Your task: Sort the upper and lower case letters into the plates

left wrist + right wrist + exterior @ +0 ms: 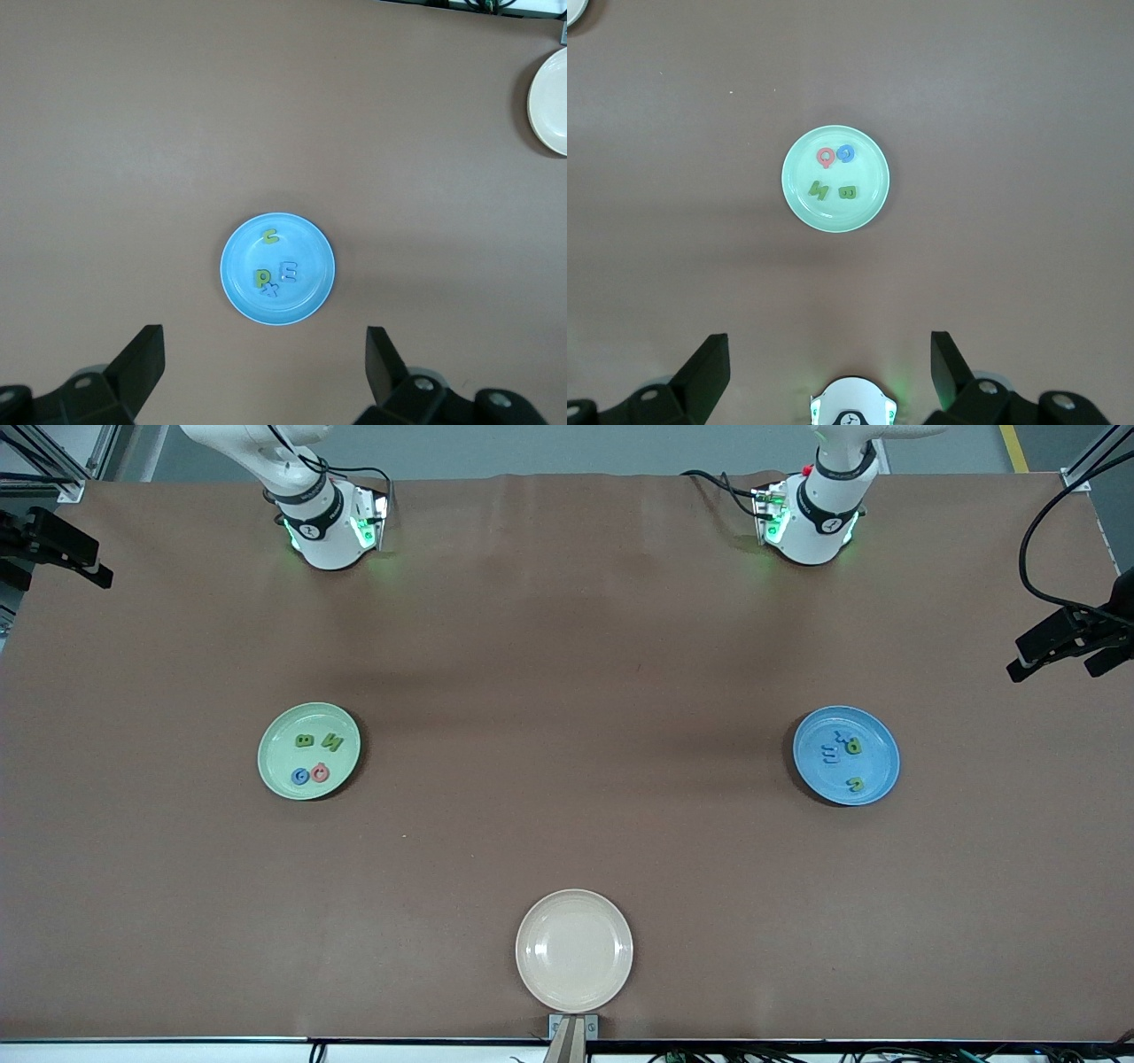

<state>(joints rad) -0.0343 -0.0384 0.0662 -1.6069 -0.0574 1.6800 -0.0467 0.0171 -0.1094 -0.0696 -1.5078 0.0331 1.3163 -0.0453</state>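
Blue plate [237, 279] — x letter [271, 291] hard to read, both claws [264, 367] [829, 372] released, tips cut off

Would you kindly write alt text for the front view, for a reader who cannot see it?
Two plates hold sorted toy letters on a brown table: a pale green plate toward the right arm's end with four letters, and a bright blue plate toward the left arm's end with four. An empty cream plate sits nearest the camera; both arms wait at their bases.

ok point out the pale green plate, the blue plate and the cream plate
pale green plate [276, 731], front view, bare rim
blue plate [877, 775], front view, bare inner surface
cream plate [574, 950], front view, bare centre
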